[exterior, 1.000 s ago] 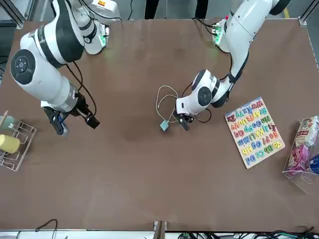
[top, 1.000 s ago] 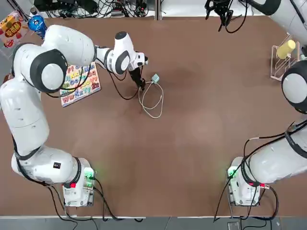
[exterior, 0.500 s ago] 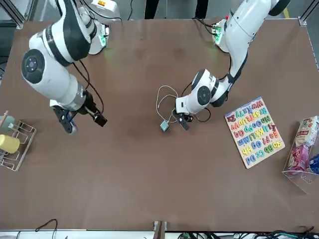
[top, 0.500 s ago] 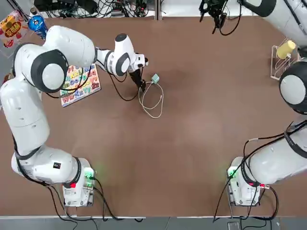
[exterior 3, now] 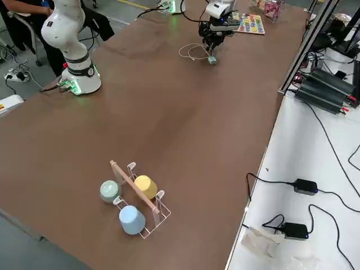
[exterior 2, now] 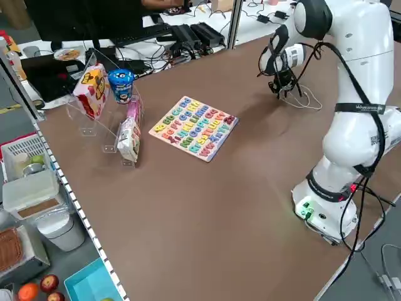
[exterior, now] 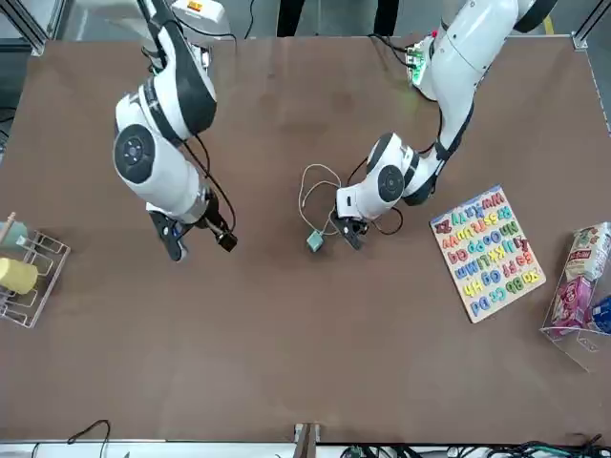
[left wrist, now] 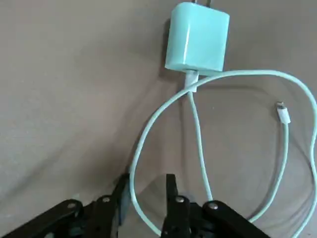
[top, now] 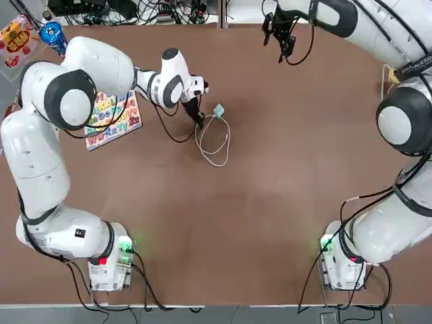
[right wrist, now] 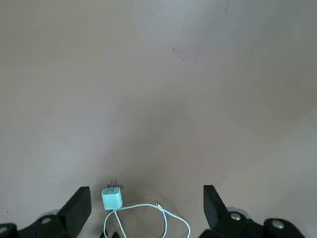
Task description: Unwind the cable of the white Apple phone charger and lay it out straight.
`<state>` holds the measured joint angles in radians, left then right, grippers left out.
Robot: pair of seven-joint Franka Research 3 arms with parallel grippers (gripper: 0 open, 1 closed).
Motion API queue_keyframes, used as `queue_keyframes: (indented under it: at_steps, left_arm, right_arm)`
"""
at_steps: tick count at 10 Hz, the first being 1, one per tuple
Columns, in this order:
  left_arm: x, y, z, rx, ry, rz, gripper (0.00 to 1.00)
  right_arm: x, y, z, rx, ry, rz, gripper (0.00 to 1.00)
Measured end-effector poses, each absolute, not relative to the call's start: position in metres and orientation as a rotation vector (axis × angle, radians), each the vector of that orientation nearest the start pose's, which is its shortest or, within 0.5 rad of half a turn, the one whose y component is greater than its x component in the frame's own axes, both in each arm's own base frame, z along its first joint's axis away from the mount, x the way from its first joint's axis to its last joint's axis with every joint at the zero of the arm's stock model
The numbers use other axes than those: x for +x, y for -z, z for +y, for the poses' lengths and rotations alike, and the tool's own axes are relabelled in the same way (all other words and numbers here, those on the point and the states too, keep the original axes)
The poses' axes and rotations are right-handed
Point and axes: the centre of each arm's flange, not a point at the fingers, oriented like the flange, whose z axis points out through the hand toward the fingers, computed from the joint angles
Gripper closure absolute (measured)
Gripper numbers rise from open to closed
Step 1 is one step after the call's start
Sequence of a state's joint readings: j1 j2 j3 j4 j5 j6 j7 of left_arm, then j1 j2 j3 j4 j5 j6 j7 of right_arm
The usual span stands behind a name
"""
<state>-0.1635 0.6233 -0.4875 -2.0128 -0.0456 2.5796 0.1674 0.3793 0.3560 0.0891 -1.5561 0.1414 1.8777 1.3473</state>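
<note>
The pale mint green Apple phone charger (top: 219,110) (exterior: 315,241) (left wrist: 197,37) lies flat on the brown table, left of the middle and toward the far side. Its thin white cable (top: 214,138) (left wrist: 198,134) curls in loose loops on the robot's side of it. My left gripper (top: 200,121) (exterior: 348,237) (left wrist: 147,191) is down at the table right beside the charger. Its fingers (left wrist: 171,191) stand a narrow gap apart with one strand of the cable between them. Raised over the table's far edge, my right gripper (top: 278,39) (exterior: 200,246) (right wrist: 146,208) is open and holds nothing.
A colourful alphabet puzzle board (top: 111,118) (exterior 2: 194,128) lies to the left of the left gripper. A clear stand with snack packs (exterior 2: 103,94) is at the far left corner. A wire rack with cups (exterior 3: 135,202) (exterior: 24,277) sits at the far right.
The right arm has swung along the far edge toward the middle of the table. The left gripper's fingers have narrowed around the cable strand. Charger and cable lie as before.
</note>
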Motion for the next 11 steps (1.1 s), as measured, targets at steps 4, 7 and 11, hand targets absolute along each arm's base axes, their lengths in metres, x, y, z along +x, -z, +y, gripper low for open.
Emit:
queue_keyframes:
  at_steps: [4, 7, 11]
  left_arm:
    - [0.483, -0.174, -0.362, -3.227, -0.108, 1.175, 0.72]
    - [0.484, -0.174, -0.361, -3.229, -0.105, 1.171, 0.83]
    - [0.488, -0.18, -0.357, -3.226, -0.111, 1.163, 0.96]
  right_arm:
    - [0.584, -0.41, 0.337, -2.697, -0.227, 1.435, 0.0]
    - [0.586, -0.409, 0.341, -2.685, -0.211, 1.428, 0.0]
    - [0.58, -0.404, 0.352, -2.704, -0.217, 1.405, 0.0]
